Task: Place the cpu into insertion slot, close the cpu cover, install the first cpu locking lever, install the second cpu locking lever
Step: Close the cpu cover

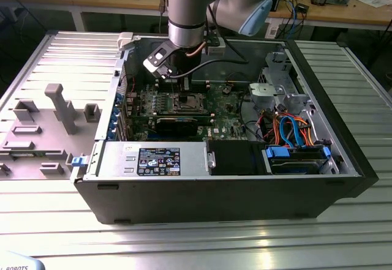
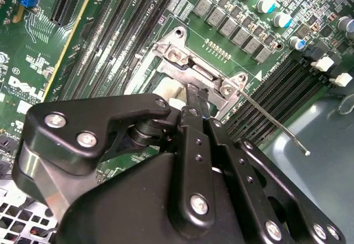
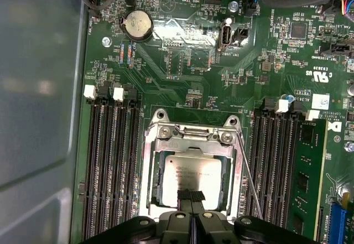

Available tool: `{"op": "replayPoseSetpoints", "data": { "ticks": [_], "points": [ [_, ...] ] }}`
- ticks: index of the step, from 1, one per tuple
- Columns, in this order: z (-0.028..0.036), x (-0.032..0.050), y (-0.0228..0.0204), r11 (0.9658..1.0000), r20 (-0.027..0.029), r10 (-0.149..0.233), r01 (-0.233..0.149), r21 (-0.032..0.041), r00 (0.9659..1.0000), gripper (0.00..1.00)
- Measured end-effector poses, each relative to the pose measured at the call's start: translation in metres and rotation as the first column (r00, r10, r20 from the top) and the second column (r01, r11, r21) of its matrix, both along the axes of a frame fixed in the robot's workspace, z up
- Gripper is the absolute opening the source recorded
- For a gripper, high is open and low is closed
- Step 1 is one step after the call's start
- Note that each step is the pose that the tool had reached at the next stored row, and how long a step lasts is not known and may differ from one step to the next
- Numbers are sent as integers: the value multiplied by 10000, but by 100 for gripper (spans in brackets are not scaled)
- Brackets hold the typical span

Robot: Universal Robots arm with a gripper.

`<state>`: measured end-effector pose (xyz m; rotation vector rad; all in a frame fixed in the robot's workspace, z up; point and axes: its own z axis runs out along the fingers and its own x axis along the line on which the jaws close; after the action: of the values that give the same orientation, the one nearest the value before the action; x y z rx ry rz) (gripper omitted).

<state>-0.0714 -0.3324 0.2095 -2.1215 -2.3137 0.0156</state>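
The cpu (image 3: 191, 177) sits in the insertion slot (image 1: 185, 103) (framed by the cpu cover (image 3: 166, 144)), between memory slot banks (image 3: 113, 172); drive bays (image 1: 294, 132) lie at the exterior view's right.

One small flat square cpu (image 3: 191, 172) with a silver-grey metal top; one silvery square-framed metal cpu cover (image 3: 191, 146) around the cpu; two round silver screws (image 3: 164, 132) on the cover's edge just beyond the cpu; two thin silver wire levers (image 3: 250, 180) slanting beside the cpu; four long black memory slots (image 3: 110, 172) on each flank of the cpu; four small white plastic clips (image 3: 118, 93), two to either side of the cpu; one round silver coin battery (image 3: 137, 24) well apart from the cpu; one green circuit board (image 3: 182, 72) under the cpu; one black gripper (image 3: 191, 195) with two fingers over the cpu; one open black computer case (image 1: 214, 202) housing the cpu.
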Motion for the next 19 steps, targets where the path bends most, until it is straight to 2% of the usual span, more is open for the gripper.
{"op": "replayPoseSetpoints", "data": {
  "ticks": [10,14,19],
  "points": [
    [-1,1,0,10000,0,-1,1,0,10000,11],
    [-6,62,0,10000,-1,0,0,-6,10000,11],
    [-6,80,0,10000,0,0,0,-8,10000,11]
  ]
}}
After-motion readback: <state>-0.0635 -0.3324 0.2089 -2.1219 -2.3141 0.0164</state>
